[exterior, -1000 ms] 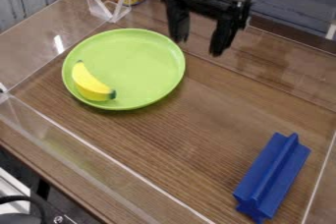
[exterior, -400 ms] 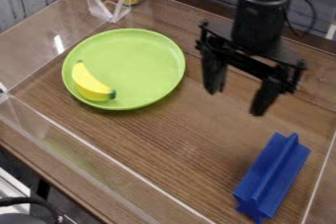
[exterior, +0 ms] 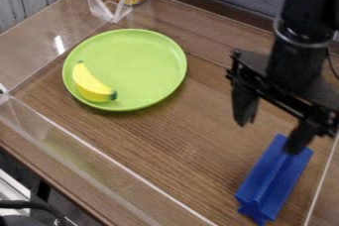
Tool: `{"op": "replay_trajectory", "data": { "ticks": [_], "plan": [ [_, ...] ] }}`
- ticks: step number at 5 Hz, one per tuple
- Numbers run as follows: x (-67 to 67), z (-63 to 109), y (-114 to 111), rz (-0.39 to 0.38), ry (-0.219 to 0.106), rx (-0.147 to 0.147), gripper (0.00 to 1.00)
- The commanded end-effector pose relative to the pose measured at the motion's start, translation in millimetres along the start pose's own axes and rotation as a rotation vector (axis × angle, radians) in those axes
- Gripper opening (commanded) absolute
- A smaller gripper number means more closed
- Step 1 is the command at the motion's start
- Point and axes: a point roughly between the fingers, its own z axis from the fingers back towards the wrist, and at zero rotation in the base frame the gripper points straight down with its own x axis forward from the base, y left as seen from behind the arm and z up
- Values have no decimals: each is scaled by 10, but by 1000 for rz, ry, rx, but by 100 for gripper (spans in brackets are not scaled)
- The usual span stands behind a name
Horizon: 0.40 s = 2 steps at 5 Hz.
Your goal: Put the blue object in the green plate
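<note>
At the left, the green plate is seen unchanged, with only a banana lying on its near-left part and no blue object in it yet. The gripper, which a second ago hung at the far side just right of the plate, has been carried right and nearer, its jaws spread wide and empty. It is now placed just above the far end of the blue object, which lies untouched on the table at the near right, so a descent and grasp is judged to be next.
</note>
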Motion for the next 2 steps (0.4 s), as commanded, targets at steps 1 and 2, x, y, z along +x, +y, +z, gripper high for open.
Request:
{"op": "replay_trajectory", "data": {
  "ticks": [1,2],
  "plan": [
    [-14,38,-138,-16,-73,-15,100],
    [-32,-52,-218,-34,-91,-18,100]
  ]
}}
